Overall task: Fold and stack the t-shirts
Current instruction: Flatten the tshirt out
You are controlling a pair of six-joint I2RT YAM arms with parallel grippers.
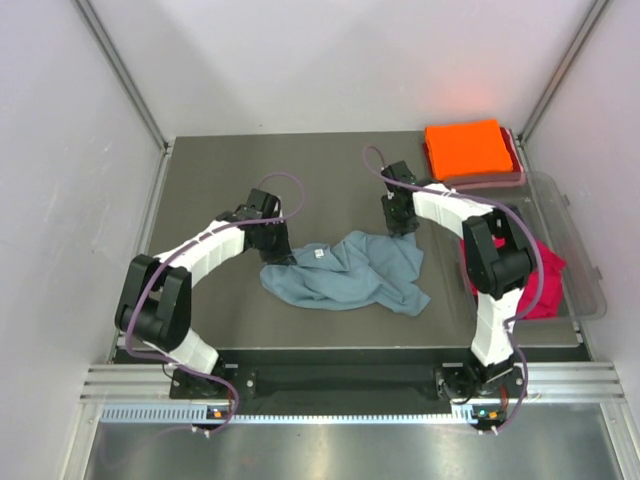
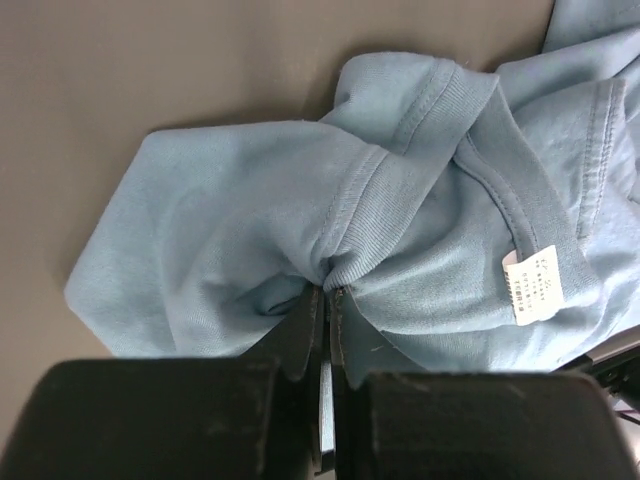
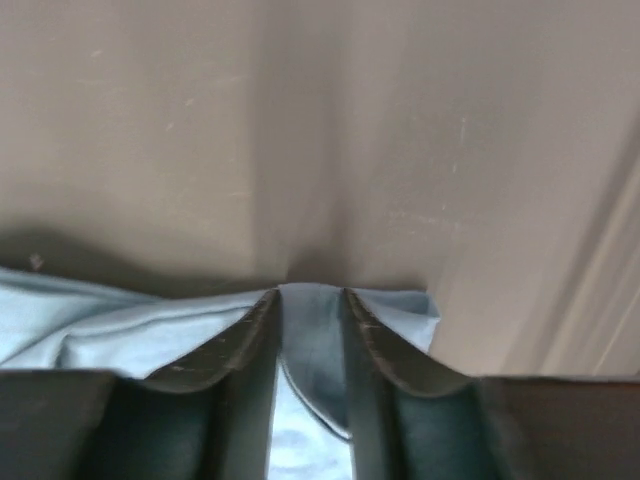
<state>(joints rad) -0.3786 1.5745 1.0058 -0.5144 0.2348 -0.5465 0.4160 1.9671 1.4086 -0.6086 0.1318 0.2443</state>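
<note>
Top external view: the crumpled grey-blue shirt [image 1: 345, 272] looks mid-spreading. The left gripper [image 2: 327, 292] pinches its cloth and the right gripper [image 3: 308, 296] is closing on it. Next, probably, draw it flat.

1. A dark grey matte bench top [image 1: 330, 170] fills the middle of the overhead view.
2. Plain pale wall panels [image 1: 300, 60] enclose its left, far and right edges.
3. Slim silver aluminium posts [image 1: 123, 75] rise from both far corners.
4. A ribbed aluminium rail [image 1: 350, 382] lines the near edge, with a brushed metal sheet [image 1: 350, 450] in front.
5. Light is soft and even.
</note>
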